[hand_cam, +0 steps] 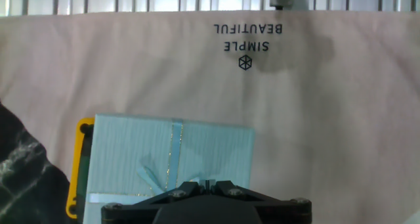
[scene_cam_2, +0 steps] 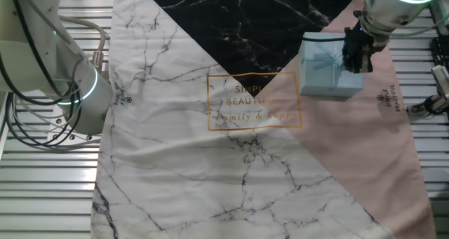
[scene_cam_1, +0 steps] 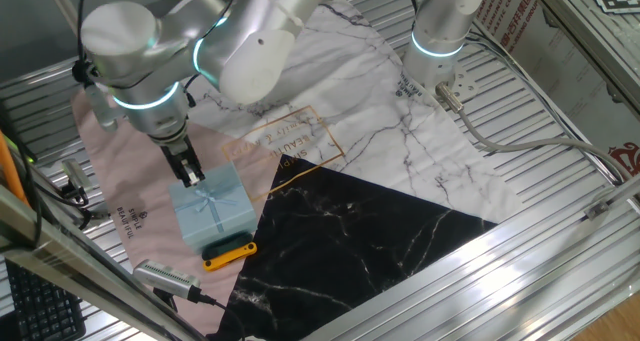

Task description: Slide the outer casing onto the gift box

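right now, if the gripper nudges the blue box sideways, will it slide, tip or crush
The blue box looks low and flat-bottomed, so it probably slides rather than tips. It looks like thin card, likely light and easily dented. The cloth under it might bunch.

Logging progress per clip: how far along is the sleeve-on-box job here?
Looks nearly done: the outer casing, bow up, shows on the cloth; no separate gift box tray is visible, so it is presumably inside. In hand: the gripper sits at the casing's edge, grip unclear. Left: release and retreat.
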Controlling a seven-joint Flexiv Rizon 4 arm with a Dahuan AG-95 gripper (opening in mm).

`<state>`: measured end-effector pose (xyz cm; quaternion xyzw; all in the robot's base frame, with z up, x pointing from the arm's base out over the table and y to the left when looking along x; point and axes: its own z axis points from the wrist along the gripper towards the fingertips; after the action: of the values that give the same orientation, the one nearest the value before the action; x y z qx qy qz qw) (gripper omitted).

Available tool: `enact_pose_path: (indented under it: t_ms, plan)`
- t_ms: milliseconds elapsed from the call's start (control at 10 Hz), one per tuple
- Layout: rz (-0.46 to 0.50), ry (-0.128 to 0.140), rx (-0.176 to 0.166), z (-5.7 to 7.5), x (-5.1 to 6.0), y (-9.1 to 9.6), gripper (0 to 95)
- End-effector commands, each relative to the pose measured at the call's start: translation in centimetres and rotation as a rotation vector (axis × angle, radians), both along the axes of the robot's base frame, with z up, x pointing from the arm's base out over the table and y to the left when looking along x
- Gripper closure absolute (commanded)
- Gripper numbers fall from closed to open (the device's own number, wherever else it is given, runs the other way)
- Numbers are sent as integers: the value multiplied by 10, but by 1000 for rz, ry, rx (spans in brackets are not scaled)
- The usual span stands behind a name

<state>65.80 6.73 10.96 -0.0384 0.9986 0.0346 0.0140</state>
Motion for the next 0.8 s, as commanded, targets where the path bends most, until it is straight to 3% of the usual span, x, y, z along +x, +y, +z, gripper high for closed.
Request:
enact_pose_path:
  t_ms: [100,800]
  plan:
    - [-38,3,-1,-1,1,0,950]
    - [-174,24,17,1,2,3,950]
